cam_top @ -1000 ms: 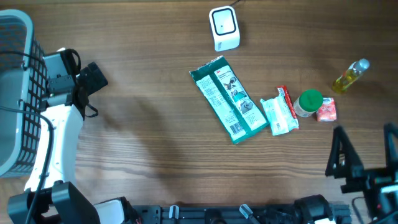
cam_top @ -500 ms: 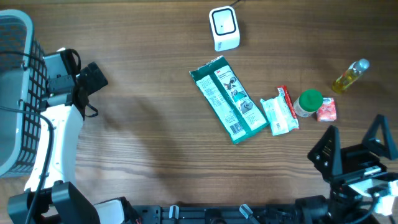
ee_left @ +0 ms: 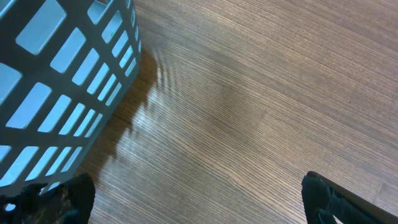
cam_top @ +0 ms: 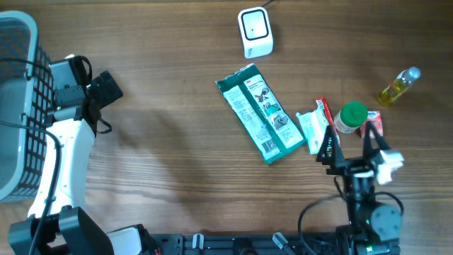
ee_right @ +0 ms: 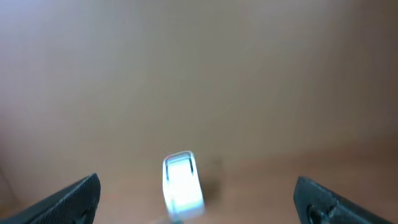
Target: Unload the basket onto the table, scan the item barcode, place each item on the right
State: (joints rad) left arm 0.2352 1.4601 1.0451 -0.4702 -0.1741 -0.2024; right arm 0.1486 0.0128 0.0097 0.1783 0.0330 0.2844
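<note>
Wooden brown counter (cam_top: 177, 142) is carrying everything here, and the goods for scanning are lying in a loose row on its right half. The right tool (cam_top: 348, 144) is hovering just at the near side of this row, its jaws standing wide apart and gripping nothing. Directly ahead of its fingertips the green-lidded jar (cam_top: 352, 117) is standing upright, with the white-and-red packet (cam_top: 318, 127) just beside it on one side and the small red box (cam_top: 373, 126) on the other. I cannot tell whether a finger is touching any of them.

The green packet (cam_top: 260, 113) is lying flat further toward the middle, its long axis running diagonally across the counter. The oil bottle (cam_top: 398, 86) is standing well apart, near the far right edge.

The white scanner (cam_top: 255, 32) is standing at the far edge, beyond the green packet. In the right wrist view it is showing blurred but centred between the fingers, so the tool is pointing roughly toward it.

The left tool (ee_left: 196, 196) is also released and empty, waiting beside the basket (cam_top: 14, 106), well apart from all the goods. So, in my judgement, the right arm is the nearer one, and the jar or the small packet is the likely pick, to be carried forward and leftward to the scanner.
</note>
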